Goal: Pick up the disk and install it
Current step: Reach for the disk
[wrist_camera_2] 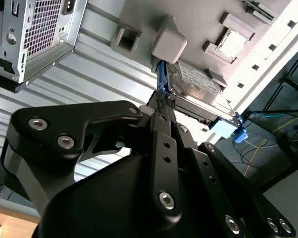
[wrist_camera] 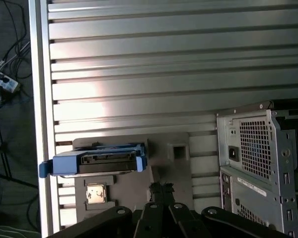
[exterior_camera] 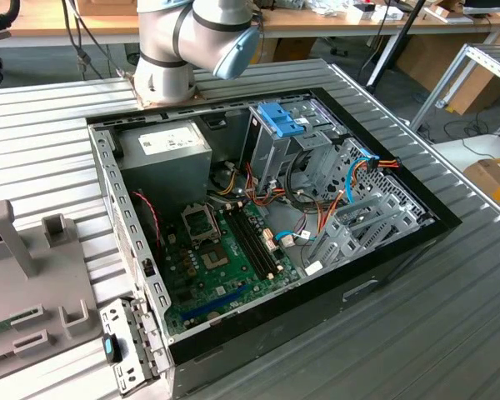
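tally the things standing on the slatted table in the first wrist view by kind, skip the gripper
disk: 1
grey fixture plate: 1
small square chip: 1
computer case: 1
total: 4

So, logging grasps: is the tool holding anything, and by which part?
Nothing is held: the tool is apart from the disk on its grey fixture.
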Tool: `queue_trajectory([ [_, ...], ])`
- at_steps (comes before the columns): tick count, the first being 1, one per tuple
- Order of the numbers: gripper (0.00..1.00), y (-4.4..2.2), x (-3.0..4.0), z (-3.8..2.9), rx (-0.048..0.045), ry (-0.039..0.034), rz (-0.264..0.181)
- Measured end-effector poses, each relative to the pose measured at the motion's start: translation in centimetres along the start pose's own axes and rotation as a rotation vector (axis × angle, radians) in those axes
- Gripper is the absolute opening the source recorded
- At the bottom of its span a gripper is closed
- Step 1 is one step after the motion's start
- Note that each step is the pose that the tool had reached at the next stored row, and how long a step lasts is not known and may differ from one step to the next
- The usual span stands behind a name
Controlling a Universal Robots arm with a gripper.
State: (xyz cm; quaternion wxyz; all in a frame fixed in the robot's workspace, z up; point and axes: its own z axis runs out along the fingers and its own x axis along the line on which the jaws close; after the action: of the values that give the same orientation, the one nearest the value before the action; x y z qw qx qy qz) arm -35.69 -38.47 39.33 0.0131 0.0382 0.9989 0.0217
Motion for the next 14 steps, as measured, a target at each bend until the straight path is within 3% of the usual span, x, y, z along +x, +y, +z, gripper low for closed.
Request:
queue_trajectory([
  [4,0.11,0.41,0.22,0.01,0.0,0.0,0.0],
  [10,0.11,0.45,0.25,0.01,0.0,0.0,0.0],
  [14,0.11,0.37,1.23,-0.02,0.0001,0.0001,0.0],
])
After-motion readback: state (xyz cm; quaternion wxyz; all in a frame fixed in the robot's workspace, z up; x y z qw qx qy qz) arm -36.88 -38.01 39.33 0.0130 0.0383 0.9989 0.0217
